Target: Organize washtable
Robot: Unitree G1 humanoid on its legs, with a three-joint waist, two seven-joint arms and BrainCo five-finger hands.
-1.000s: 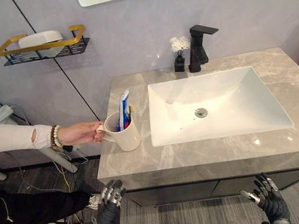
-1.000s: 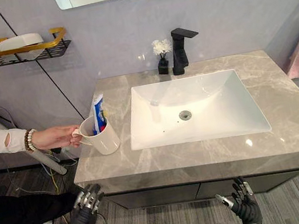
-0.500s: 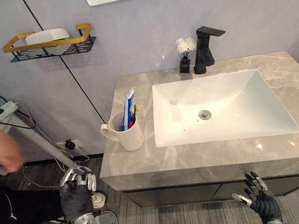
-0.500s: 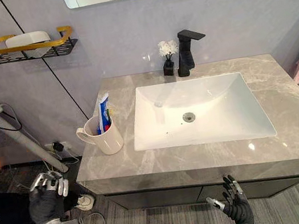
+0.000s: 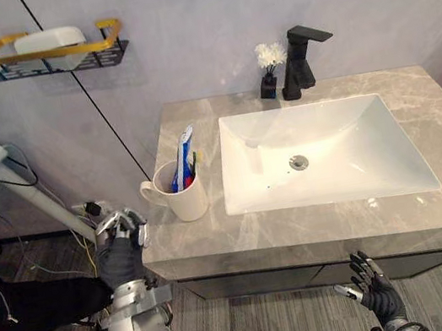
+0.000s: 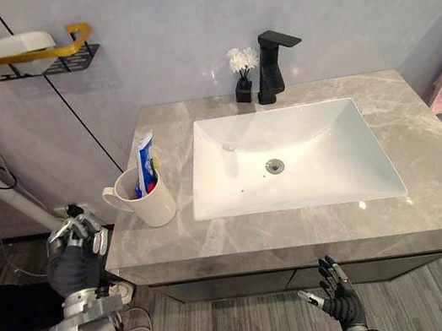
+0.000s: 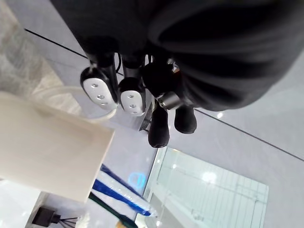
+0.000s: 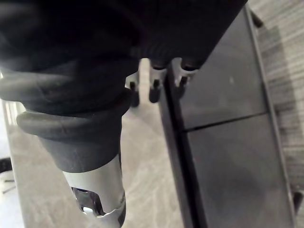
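Marble washtable (image 5: 318, 230): white cup (image 5: 186, 199) near left edge. Left hand (image 5: 120, 248) lower left, curled empty, just outside it; right hand (image 5: 373, 289) splayed below front edge.

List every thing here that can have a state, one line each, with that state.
mug: upright on the counter, toothpaste tube standing in it.
faucet: no water running.
sink: empty.
flower vase: upright beside the faucet.
left hand: fingers curled, holding nothing.
right hand: open, below the counter front.
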